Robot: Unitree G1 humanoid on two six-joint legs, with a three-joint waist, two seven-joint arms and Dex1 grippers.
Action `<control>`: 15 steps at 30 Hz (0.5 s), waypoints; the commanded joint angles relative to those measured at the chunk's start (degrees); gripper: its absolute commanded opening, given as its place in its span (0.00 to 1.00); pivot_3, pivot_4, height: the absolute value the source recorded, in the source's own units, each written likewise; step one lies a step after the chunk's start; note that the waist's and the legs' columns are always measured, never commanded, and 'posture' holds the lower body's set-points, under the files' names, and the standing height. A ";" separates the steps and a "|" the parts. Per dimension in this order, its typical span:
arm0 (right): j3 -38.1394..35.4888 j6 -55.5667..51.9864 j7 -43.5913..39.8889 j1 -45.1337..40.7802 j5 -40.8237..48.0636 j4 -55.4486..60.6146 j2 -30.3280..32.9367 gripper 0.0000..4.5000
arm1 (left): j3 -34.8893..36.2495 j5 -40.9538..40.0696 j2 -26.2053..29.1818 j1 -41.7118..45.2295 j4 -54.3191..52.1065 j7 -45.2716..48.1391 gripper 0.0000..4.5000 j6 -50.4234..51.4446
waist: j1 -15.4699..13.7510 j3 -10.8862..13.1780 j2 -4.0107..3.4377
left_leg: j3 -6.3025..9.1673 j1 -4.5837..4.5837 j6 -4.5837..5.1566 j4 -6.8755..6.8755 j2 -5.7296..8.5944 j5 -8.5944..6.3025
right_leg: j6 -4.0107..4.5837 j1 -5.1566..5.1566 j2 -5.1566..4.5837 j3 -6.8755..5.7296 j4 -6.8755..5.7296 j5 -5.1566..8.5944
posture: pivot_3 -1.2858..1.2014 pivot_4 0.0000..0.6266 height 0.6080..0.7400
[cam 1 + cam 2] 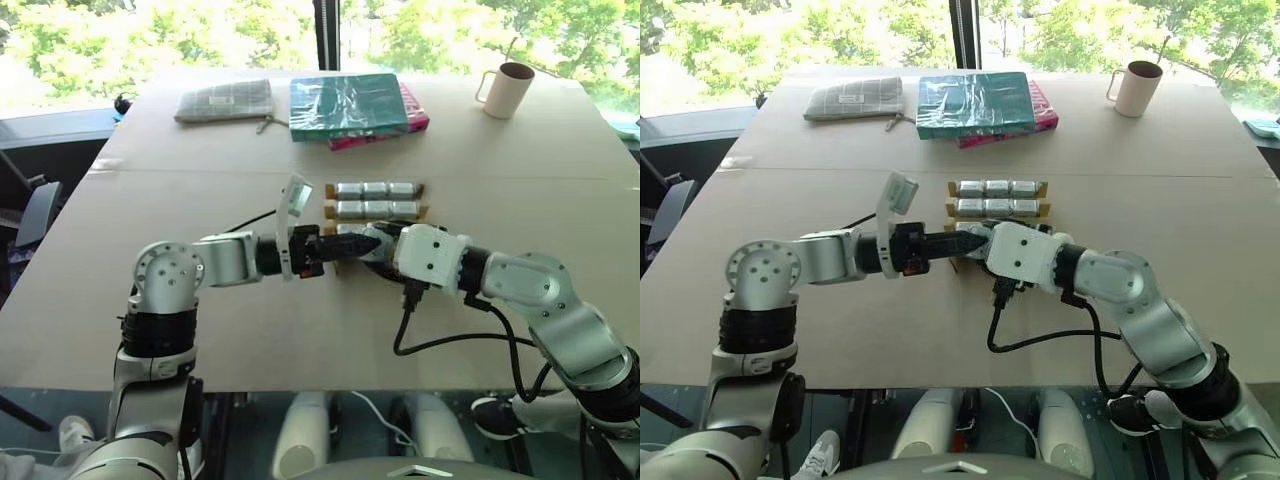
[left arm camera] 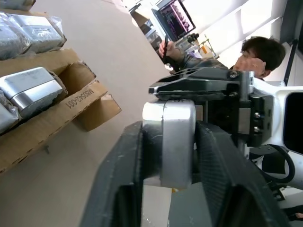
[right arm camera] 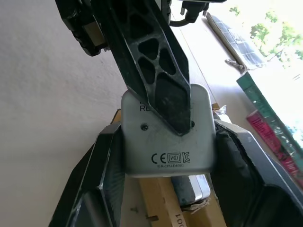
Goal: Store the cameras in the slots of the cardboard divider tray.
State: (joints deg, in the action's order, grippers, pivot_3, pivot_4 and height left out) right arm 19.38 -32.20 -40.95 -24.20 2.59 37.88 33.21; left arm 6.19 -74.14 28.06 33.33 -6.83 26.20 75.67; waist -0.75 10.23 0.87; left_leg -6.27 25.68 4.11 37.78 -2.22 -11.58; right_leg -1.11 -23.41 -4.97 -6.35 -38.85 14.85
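Handover mid-air: left fingers (image 2: 163,156) clamped on a camera (image 2: 176,142), right fingers (image 3: 163,161) flank the same block, whether gripping I cannot tell. Judgement: right must release before slotting. Camera is smooth silver metal with rounded corners. Cardboard divider tray (image 1: 375,212) sits at 12 o'clock of the hands on the desk (image 1: 300,330); its far rows are filled.

Both grippers (image 1: 322,250) (image 1: 352,246) meeting right over tray's (image 1: 424,212) near edge, blocking it. Books (image 1: 348,106), pouch (image 1: 225,99), mug (image 1: 508,90) way back; loads of bare table (image 1: 140,200) either side.
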 commanded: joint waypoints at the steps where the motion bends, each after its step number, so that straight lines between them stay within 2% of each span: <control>1: -3.70 0.44 1.36 -0.05 1.01 1.42 -0.64 0.88 | -1.07 2.64 0.23 2.07 -1.78 2.35 0.16 -2.36 | 0.01 0.00 0.00 | 0.00 0.00 0.00 0.00 0.00 0.00 | 0.00 0.00 0.00 0.01 0.00 0.00 | 0.52 0.24 1.00; 3: -7.63 -0.65 3.00 2.53 1.73 1.56 -0.68 0.99 | -3.36 8.26 1.21 3.84 -1.85 5.72 0.16 -6.89 | -0.14 0.00 0.00 | 0.01 0.01 0.00 0.01 0.00 0.00 | 0.00 0.00 0.02 -0.02 0.00 0.00 | 0.52 0.24 1.00; 6: -19.66 -3.75 1.09 12.01 10.08 5.58 -0.66 0.99 | -12.54 23.47 5.56 7.03 -1.38 19.04 0.16 -22.17 | -0.51 -0.01 0.03 | 0.01 0.03 0.00 0.02 0.06 0.00 | 0.01 0.03 0.02 -0.09 0.03 -0.01 | 0.52 0.24 1.00; 9: -30.50 -3.82 -3.43 21.17 17.22 9.17 1.94 0.99 | -18.44 31.32 6.67 11.73 4.49 30.55 0.16 -30.33 | -0.99 0.00 -0.01 | -0.02 0.11 -0.01 -0.02 0.09 -0.01 | 0.03 0.01 0.02 -0.18 0.11 -0.01 | 0.52 0.24 1.00; 11: -37.11 -3.78 -6.02 25.64 21.43 10.55 4.05 0.99 | -22.07 35.97 5.02 16.95 11.58 36.24 0.16 -33.66 | -1.40 0.01 -0.02 | -0.08 0.08 0.00 -0.03 0.09 -0.01 | 0.03 -0.01 0.05 -0.23 0.12 -0.01 | 0.52 0.24 1.00; 15: -44.98 -3.23 -6.09 29.15 26.39 10.51 5.43 0.99 | -27.16 45.38 -1.49 27.17 26.73 43.46 0.16 -42.22 | -1.40 0.01 0.00 | -0.06 0.03 0.04 0.03 0.01 -0.03 | -0.21 0.00 0.13 -0.25 0.09 0.13 | 0.52 0.24 1.00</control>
State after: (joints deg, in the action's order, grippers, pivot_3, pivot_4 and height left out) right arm -22.12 -36.10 -47.06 4.86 26.78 46.67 38.04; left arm -19.83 -31.96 27.70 57.17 16.37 66.64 37.53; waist -2.15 10.24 0.86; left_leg -6.27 25.73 4.22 37.86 -2.23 -11.65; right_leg -1.32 -23.40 -4.81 -6.65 -38.77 14.98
